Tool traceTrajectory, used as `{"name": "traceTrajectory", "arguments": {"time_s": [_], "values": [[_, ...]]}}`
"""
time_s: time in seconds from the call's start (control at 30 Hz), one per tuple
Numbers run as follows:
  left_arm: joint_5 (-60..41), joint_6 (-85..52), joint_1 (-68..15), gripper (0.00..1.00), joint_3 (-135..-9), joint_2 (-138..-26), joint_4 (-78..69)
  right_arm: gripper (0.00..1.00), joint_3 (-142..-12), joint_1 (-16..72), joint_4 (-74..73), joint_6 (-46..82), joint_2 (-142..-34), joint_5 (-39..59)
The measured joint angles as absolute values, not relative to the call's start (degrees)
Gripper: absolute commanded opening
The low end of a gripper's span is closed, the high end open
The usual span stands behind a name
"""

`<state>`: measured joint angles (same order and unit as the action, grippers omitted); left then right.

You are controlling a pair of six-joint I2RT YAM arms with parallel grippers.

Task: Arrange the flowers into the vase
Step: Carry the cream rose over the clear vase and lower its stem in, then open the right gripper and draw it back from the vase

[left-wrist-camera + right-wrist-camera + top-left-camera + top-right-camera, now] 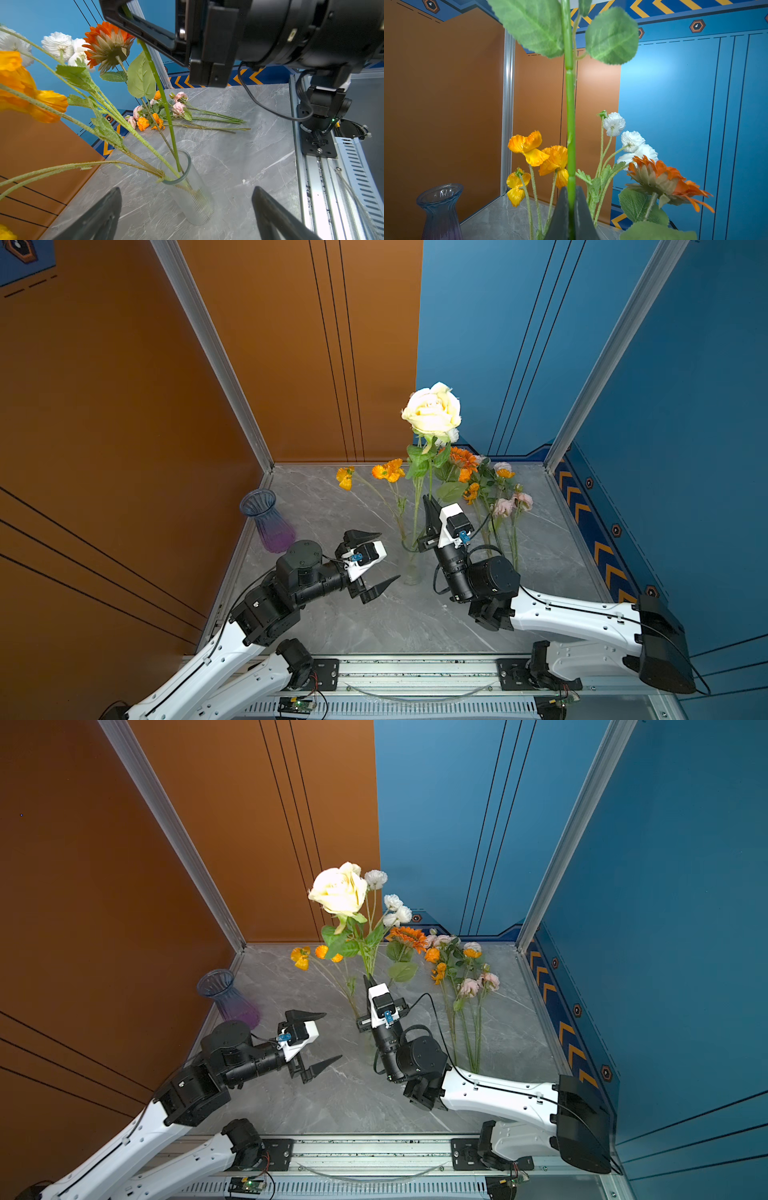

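A clear ribbed vase (195,203) (412,572) stands mid-table and holds orange poppies (388,470), white blooms (397,909) and an orange daisy-like flower (662,178). My right gripper (427,501) (571,190) is shut on the green stem (570,116) of a tall cream rose (432,410) (338,888), directly above the vase. In the left wrist view the stem's lower end sits inside the vase mouth. My left gripper (389,556) (187,190) is wide open and empty, just left of the vase and apart from it.
Several pink and orange flowers (505,506) (178,112) lie on the grey marble table (332,614) at the back right. An empty blue-purple glass vase (268,522) (440,212) stands at the left edge. Orange and blue walls enclose the table; a metal rail (415,672) runs along the front.
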<state>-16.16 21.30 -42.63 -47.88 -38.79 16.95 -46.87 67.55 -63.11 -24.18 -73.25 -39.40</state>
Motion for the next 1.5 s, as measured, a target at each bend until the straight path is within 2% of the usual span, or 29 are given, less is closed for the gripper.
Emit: {"name": "traceTrajectory", "arguments": {"time_s": [0.37,0.73,1.13,1.23,1.5], "values": [[-17.21,20.93,-41.98,0.98,-47.86,-38.68,16.51,0.0,-43.27,67.55,-76.95,-26.7,-82.65,-40.42],[-17.45,20.91,-40.99,0.98,-47.77,-38.7,16.08,0.0,-42.72,67.55,-78.96,-26.46,-86.04,-41.91],[-20.12,19.9,-39.27,0.98,-47.7,-39.88,15.7,0.03,-34.89,67.55,-79.31,-20.58,-86.3,-42.35],[-20.67,19.88,-39.27,0.98,-47.59,-39.88,15.53,0.05,-34.7,67.57,-79.35,-19.2,-87.22,-42.33],[-21.08,19.86,-38.87,0.98,-47.48,-40.16,14.81,0.26,-33.36,67.94,-79.5,-17.56,-88.38,-43.16]]}}
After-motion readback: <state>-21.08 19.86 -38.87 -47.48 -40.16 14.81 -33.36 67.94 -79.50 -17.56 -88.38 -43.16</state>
